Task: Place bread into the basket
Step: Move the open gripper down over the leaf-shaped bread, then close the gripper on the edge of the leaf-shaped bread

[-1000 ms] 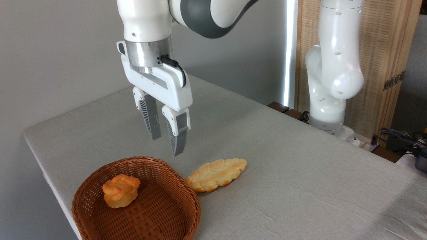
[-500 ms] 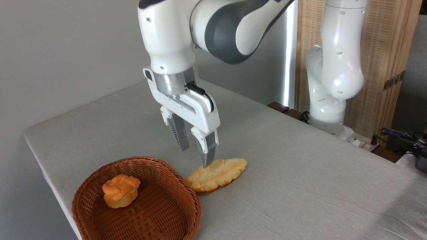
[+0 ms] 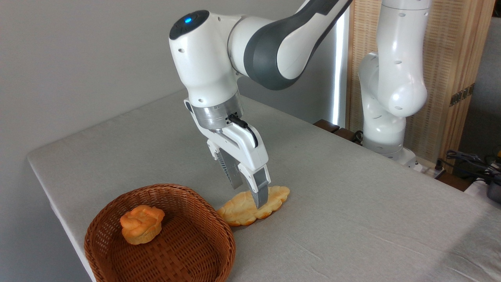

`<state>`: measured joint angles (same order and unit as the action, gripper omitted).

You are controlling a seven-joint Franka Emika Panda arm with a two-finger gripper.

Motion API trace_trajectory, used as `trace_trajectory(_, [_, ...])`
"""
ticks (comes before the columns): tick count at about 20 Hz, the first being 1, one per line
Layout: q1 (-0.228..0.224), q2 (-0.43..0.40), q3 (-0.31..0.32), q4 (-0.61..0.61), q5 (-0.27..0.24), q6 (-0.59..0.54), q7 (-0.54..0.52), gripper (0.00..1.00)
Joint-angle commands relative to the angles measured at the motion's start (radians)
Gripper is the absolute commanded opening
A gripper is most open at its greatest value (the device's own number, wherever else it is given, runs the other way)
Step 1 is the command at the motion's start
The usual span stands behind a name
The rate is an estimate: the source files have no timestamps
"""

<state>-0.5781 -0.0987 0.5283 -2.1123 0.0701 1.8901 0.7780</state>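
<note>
Wicker basket [image 3: 219, 231] rim touching bread [image 3: 242, 209] | tool [image 3: 250, 194] spread, straddling bread

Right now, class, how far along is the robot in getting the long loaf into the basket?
Done: the end effector is down at the loaf, its fingers open and straddling the middle. In hand: the grasp, not closed yet. Left: closing, lifting and carrying the loaf into the basket, which holds only a small bun. The loaf lies on the table, beside the basket's rim.
</note>
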Motion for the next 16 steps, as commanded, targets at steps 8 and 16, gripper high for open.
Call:
trace_trajectory(8, [-0.011, -0.016, 0.001, -0.087, 0.019, 0.087, 0.026, 1.0])
trace_trajectory(16, [-0.013, -0.006, 0.001, -0.084, 0.06, 0.092, 0.041, 1.0])
